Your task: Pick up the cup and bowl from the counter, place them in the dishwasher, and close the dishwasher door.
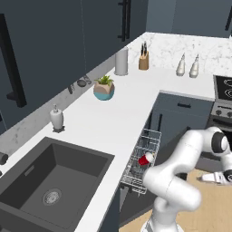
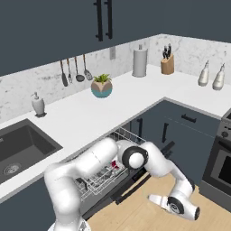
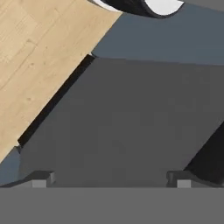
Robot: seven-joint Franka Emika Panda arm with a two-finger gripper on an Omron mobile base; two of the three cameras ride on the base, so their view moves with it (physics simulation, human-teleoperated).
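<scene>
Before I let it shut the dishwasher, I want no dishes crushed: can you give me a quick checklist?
1. Cup loaded: ok, it lies in the wire rack.
2. Bowl loaded: cannot tell, the arm covers part of the rack.
3. Rack pushed in: not ok, it stands pulled out.
4. Pincer empty: ok, tips apart, nothing between.
5. Pincer near the dishwasher door: ok, low and facing the lowered panel.
</scene>
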